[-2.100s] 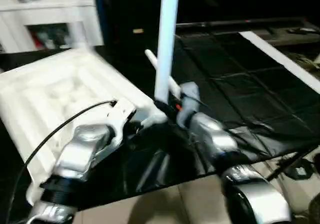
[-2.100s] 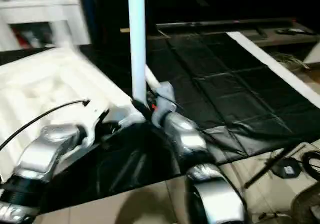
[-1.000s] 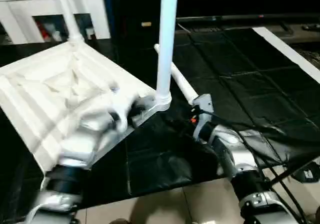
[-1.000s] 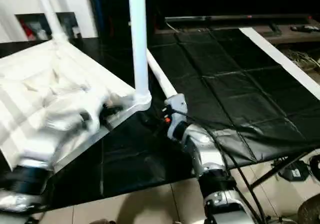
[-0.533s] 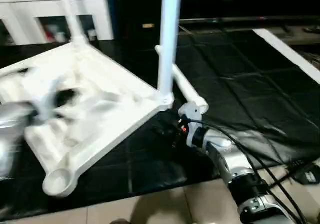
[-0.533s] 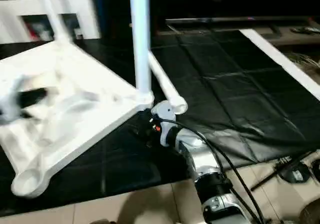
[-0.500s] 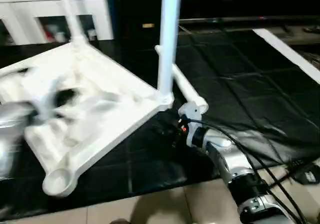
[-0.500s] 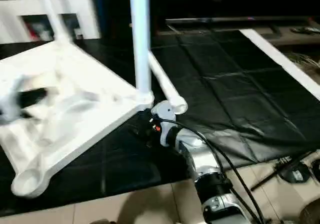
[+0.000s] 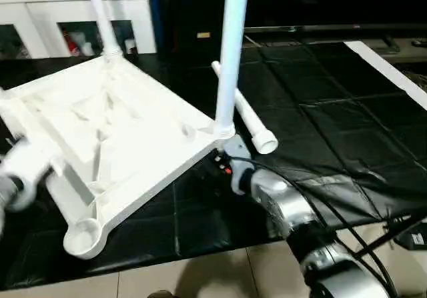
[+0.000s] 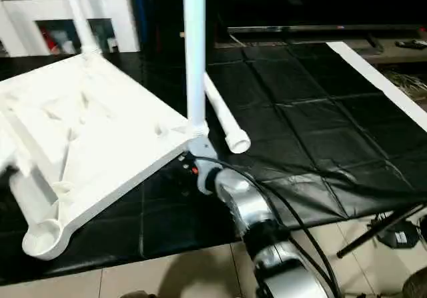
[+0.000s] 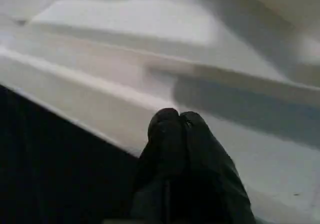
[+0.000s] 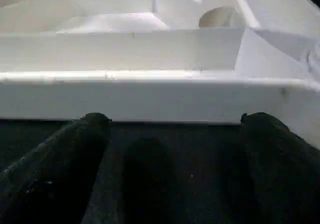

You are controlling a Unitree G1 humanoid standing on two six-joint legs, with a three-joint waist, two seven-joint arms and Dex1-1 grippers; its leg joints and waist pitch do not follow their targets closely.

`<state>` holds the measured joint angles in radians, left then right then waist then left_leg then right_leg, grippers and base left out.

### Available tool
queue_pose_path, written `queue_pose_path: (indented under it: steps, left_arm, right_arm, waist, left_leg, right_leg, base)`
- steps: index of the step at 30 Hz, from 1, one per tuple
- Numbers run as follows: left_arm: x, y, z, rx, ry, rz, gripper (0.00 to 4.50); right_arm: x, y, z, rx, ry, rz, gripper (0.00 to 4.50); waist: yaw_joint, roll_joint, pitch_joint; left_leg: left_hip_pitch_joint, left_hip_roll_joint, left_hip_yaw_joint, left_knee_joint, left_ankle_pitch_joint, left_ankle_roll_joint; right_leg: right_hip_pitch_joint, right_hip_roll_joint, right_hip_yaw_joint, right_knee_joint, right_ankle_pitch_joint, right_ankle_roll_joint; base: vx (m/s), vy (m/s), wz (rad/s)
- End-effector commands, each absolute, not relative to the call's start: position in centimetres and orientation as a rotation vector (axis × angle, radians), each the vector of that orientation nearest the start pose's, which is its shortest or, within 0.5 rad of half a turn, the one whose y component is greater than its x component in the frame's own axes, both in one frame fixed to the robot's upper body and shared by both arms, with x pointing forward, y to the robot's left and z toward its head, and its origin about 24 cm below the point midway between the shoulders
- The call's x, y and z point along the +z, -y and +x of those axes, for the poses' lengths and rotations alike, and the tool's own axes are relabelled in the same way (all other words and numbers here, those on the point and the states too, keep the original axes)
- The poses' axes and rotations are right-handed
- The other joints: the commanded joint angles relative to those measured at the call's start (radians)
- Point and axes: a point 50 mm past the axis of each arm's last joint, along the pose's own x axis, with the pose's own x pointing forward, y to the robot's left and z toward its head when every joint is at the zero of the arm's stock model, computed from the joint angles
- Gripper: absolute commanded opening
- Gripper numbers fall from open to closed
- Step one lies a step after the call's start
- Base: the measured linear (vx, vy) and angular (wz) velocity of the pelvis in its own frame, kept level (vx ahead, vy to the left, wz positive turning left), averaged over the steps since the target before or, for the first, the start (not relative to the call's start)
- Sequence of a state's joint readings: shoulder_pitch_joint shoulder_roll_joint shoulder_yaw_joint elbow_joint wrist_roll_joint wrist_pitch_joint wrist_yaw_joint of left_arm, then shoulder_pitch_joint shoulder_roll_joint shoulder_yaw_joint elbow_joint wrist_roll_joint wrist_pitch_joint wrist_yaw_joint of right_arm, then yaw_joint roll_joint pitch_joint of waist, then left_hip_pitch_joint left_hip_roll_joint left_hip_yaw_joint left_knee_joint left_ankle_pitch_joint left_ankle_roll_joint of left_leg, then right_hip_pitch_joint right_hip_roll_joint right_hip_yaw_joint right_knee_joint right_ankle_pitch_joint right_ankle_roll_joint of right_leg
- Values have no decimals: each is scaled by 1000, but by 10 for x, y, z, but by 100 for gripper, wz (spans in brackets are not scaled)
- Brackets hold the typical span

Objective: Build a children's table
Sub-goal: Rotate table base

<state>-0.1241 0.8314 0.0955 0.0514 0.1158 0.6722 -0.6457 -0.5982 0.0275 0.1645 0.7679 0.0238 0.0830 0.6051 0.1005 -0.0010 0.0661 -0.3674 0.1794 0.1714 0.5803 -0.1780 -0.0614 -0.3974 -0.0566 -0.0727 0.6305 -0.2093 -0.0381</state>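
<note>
The white table top (image 9: 113, 138) lies upside down on the black mat, ribbed underside up. One leg (image 9: 230, 51) stands upright in its right corner socket and another leg (image 9: 100, 15) in the far corner. The near corner socket (image 9: 83, 235) is empty. A loose leg (image 9: 243, 115) lies on the mat behind the right corner. My right gripper (image 12: 177, 121) is open, its fingers (image 12: 90, 129) spread before the top's side edge (image 12: 150, 98), just below the right corner (image 9: 223, 159). My left gripper (image 11: 172, 116) is shut with nothing in it, at the top's left rim (image 11: 100, 88).
A white cabinet (image 9: 67, 8) stands at the back left. The black mat (image 9: 320, 131) stretches to the right, crossed by a white strip (image 9: 393, 78). Cables (image 9: 373, 245) run along my right forearm, above the tiled floor (image 9: 220, 278).
My left arm has swung left off the table top's near edge to its left rim. My right gripper has moved down a little at the corner under the upright leg.
</note>
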Motion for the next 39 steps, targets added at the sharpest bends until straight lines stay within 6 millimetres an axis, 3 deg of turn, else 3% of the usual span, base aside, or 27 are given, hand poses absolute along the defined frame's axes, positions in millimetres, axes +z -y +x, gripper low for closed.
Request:
queue_pose_path:
  steps: [1, 3, 9, 11, 14, 16, 19, 24, 29, 33, 37, 39]
  left_arm:
    - [83, -325, 247, -197, -784, 633, 7]
    - [76, -314, 238, -345, -845, 607, 7]
    - [73, -297, 228, -534, -894, 529, 7]
    - [72, -281, 214, -709, -945, 459, 7]
    - [71, -275, 209, -771, -959, 433, 7]
    - [73, -253, 202, -902, -938, 337, 7]
    - [75, -238, 204, -963, -896, 284, 7]
    - [75, -229, 211, -977, -855, 269, 7]
    - [73, -215, 231, -958, -782, 293, 7]
    - [66, -210, 271, -736, -645, 321, 7]
    - [63, -217, 292, -585, -591, 398, 7]
    - [65, -218, 298, -548, -550, 395, 7]
  right_arm:
    - [28, 42, 326, 887, -310, -72, 450]
    - [25, 38, 329, 882, -335, -87, 450]
    - [25, 30, 332, 876, -349, -82, 450]
    - [26, 22, 333, 883, -359, -89, 450]
    - [26, 20, 333, 886, -362, -92, 450]
    - [28, 9, 333, 896, -356, -98, 450]
    - [28, 3, 332, 906, -351, -96, 450]
    - [29, -1, 330, 920, -348, -93, 450]
    - [26, -5, 327, 930, -341, -97, 450]
    - [26, 1, 332, 879, -328, -96, 450]
    - [36, 10, 341, 824, -281, -100, 450]
    - [45, 15, 348, 798, -246, -91, 450]
  waist:
    - [0, 46, -67]
    - [-4, 48, -69]
    - [-9, 50, -67]
    - [-9, 50, -68]
    - [-12, 51, -64]
    - [-14, 49, -66]
    - [-22, 50, -64]
    - [-28, 51, -68]
    - [-31, 56, -70]
    - [-32, 58, -68]
    - [-28, 62, -68]
    - [-28, 60, -72]
  left_leg:
    - [18, 54, -30, -72, -282, -27]
    - [15, 53, -31, -71, -281, -30]
    - [14, 54, -29, -70, -275, -25]
    - [16, 56, -28, -70, -279, -26]
    - [16, 54, -26, -70, -297, -27]
    - [13, 54, -27, -71, -279, -29]
    - [14, 52, -25, -70, -277, -31]
    - [12, 49, -23, -66, -252, -25]
    - [11, 49, -25, -64, -253, -31]
    - [15, 45, -23, -59, -282, -32]
    - [11, 45, -30, -60, -295, -28]
    - [10, 46, -29, -57, -276, -22]
  right_leg:
    - [45, -91, 62, -72, -72, -227]
    - [47, -92, 62, -69, -71, -235]
    - [46, -93, 63, -67, -68, -251]
    - [44, -94, 63, -66, -82, -255]
    - [42, -92, 64, -69, -119, -248]
    - [45, -91, 64, -67, -110, -243]
    - [45, -90, 64, -67, -114, -245]
    - [49, -88, 63, -65, -74, -246]
    - [52, -88, 62, -62, -67, -247]
    - [54, -87, 63, -73, -113, -237]
    - [51, -89, 62, -76, -173, -209]
    - [52, -90, 63, -72, -141, -215]
  base:
    - [0, 0, 0]
    - [0, 0, 0]
    - [0, 0, 0]
    - [0, 0, 0]
    - [0, 0, 0]
    - [0, 0, 0]
    - [0, 0, 0]
    - [0, 0, 0]
    - [0, 0, 0]
    - [0, 0, 0]
    - [0, 0, 0]
    - [0, 0, 0]
